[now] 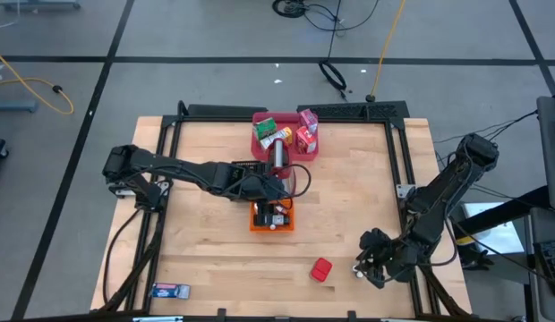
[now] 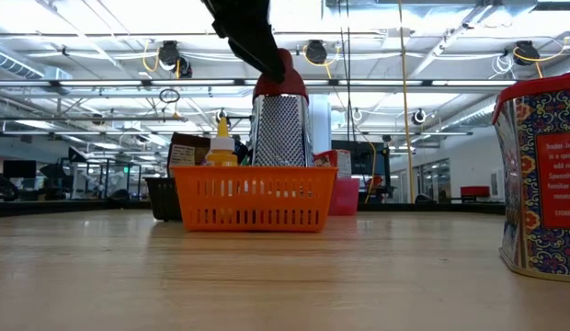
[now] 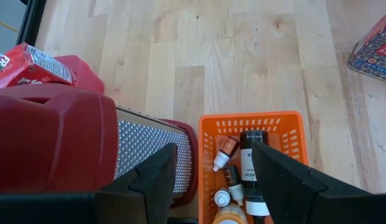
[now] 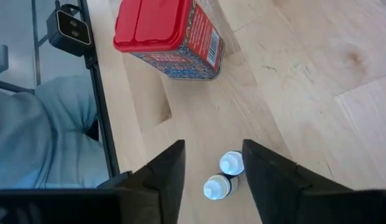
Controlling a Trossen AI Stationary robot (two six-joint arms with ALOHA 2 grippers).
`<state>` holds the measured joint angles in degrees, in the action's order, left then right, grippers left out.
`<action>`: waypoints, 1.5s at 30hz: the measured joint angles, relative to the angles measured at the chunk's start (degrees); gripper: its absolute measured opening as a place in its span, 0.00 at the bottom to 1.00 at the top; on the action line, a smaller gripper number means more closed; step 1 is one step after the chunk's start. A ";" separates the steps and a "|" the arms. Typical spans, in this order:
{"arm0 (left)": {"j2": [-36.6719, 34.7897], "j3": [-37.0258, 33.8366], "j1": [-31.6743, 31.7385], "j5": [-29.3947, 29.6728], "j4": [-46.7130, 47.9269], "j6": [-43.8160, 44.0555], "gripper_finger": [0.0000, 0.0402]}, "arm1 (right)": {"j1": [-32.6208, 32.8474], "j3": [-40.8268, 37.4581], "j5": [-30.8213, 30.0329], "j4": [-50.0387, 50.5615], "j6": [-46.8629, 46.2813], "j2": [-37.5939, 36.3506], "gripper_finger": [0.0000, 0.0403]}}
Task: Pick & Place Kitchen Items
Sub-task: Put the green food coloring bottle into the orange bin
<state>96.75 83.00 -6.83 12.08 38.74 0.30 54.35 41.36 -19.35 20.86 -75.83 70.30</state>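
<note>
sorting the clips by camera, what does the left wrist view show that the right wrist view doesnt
Only the left wrist view shows the orange basket with small bottles in it, the metal grater with its red handle, and a red carton. Only the right wrist view shows two tiny white-capped shakers on the wood between open jaws, and the table's black edge rail. Both show the red-lidded patterned tin.

Both end effectors open — left (image 3: pixel 208 171), right (image 4: pixel 213 165).

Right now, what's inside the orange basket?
The orange basket holds a tall dark bottle, a small orange-capped bottle, two small white-capped ones and a yellow bottle. The left gripper covers the basket's near end, so more may hide there.
</note>
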 joint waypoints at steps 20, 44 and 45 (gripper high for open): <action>0.00 0.00 0.00 0.00 0.00 0.00 0.53 | 0.00 0.00 0.42 0.33 -1.10 5.06 0.41; 0.00 0.00 0.00 -0.02 0.02 0.00 0.53 | -0.02 0.00 1.40 -3.46 -1.51 13.69 0.41; 0.00 0.00 0.00 -0.02 0.02 0.00 0.53 | -0.09 0.00 1.38 -3.59 -1.51 14.05 0.41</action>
<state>96.75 83.00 -6.83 12.05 38.76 0.30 54.26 41.36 -17.98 17.27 -77.34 84.35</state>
